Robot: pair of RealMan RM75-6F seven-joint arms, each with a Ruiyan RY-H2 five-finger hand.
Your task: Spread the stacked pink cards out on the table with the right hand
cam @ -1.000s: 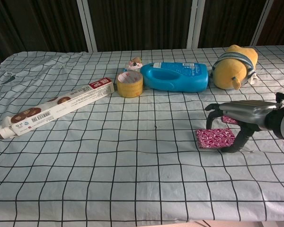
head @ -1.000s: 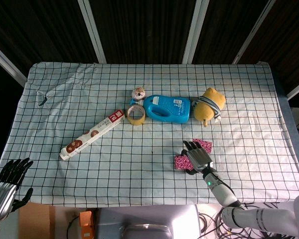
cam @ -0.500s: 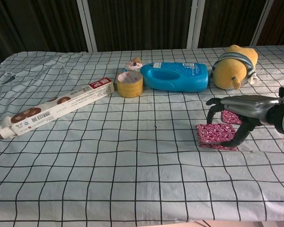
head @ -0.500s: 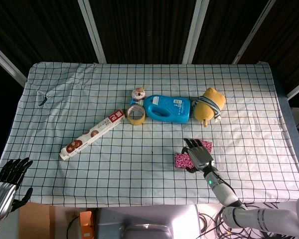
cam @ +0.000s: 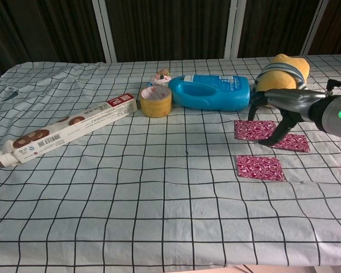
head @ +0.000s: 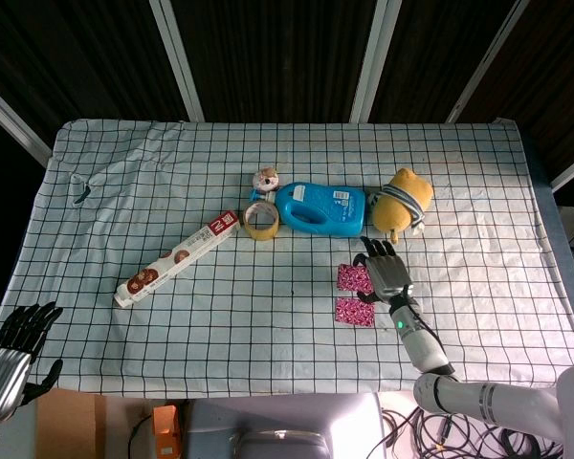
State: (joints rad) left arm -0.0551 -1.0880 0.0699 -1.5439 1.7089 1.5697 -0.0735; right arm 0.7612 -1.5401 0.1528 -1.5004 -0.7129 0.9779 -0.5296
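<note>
Three pink patterned cards lie apart on the checked cloth. The nearest card (head: 355, 312) (cam: 260, 168) lies alone, untouched. A second card (head: 349, 277) (cam: 251, 129) sits further back, and a third card (cam: 295, 143) lies to its right, overlapping it at a corner. My right hand (head: 386, 274) (cam: 287, 105) arches over these two with its fingers spread, fingertips (cam: 273, 139) at the second card's front and back edges; in the head view it hides the third card. My left hand (head: 14, 352) hangs off the table's near left corner, fingers apart and holding nothing.
A yellow plush toy (head: 403, 203) (cam: 281, 74) sits just behind my right hand, with a blue bottle (head: 319, 209) (cam: 210, 92) lying to its left. A tape roll (head: 260, 221) (cam: 156, 101), a small figurine (head: 266, 178) and a long box (head: 177, 258) (cam: 65, 135) lie further left.
My right hand slid away from me toward the plush toy, dragging one card off the stack. One card stayed behind, and the cards now lie separated.
</note>
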